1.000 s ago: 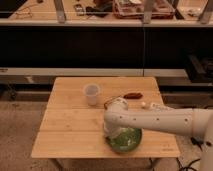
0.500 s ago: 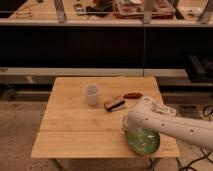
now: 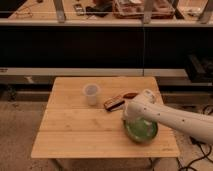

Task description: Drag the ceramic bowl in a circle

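Observed from beside the rig: a low wooden table (image 3: 75,135) with a slatted top stands on a speckled floor, in front of a long dark counter (image 3: 100,22) whose upper surface carries assorted clutter too indistinct to name. The ceramic bowl (image 3: 142,131), green glazed, wide and shallow, sits on the table's near right quarter, close to the front edge and not far from the right edge. The white arm (image 3: 170,119) enters from the right side and reaches over the table corner, its bulky wrist covering the bowl's rear left part. The gripper (image 3: 127,116) is down at the bowl's left rim, below the wrist; its jaws are drawn fully together. Whether they pinch the rim or merely press inside the bowl cannot be told from this angle, as the wrist hides the contact. A small translucent whitish cup (image 3: 91,94) stands upright near the table's centre rear, well apart from the bowl and to its left. Between cup and arm lies a flat brown packet (image 3: 114,103), set at a slant, and just beyond it towards the back right a small reddish-brown item (image 3: 130,95) that I cannot identify; both lie near the wrist but apart from the bowl. A dark cable (image 3: 197,150) trails on the floor at the right, under the arm.
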Available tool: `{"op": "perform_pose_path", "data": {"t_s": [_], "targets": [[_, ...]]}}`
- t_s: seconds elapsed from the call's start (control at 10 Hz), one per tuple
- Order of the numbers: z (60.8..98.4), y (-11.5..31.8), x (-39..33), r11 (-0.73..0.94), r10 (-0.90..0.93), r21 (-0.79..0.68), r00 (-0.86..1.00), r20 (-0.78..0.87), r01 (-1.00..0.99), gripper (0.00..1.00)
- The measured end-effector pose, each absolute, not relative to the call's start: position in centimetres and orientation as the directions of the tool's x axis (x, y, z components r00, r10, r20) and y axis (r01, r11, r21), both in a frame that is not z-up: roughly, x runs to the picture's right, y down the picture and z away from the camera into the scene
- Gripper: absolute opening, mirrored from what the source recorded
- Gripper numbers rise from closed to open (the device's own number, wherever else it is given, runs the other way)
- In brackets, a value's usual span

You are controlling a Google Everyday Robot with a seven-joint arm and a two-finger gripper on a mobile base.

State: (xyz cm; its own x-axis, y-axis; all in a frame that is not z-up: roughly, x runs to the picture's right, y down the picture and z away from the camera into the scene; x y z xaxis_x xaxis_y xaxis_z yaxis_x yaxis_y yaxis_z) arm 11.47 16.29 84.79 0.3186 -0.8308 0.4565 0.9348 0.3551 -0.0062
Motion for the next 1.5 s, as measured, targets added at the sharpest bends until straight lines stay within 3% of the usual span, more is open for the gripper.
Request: {"op": "perform_pose_path", "data": {"t_s": [0.2, 0.5, 0.9, 1.1, 1.5], "targets": [[85.7, 15.3, 8.6, 0.307, -0.849, 0.031, 0.259, 0.461, 0.951, 0.00], [83.6, 15.6, 2.2, 0.177, -0.884, 0.139, 0.095, 0.458, 0.974, 0.00], [80.1, 22.0, -1.6, 0.077, -0.849, 0.238, -0.061, 0.525, 0.968, 0.00], [78.8, 24.0, 0.6, 0.100, -0.833, 0.198, -0.027, 0.552, 0.975, 0.00], [76.6, 22.6, 8.1, 0.209, -0.838, 0.034, 0.161, 0.522, 0.977, 0.00]]}}
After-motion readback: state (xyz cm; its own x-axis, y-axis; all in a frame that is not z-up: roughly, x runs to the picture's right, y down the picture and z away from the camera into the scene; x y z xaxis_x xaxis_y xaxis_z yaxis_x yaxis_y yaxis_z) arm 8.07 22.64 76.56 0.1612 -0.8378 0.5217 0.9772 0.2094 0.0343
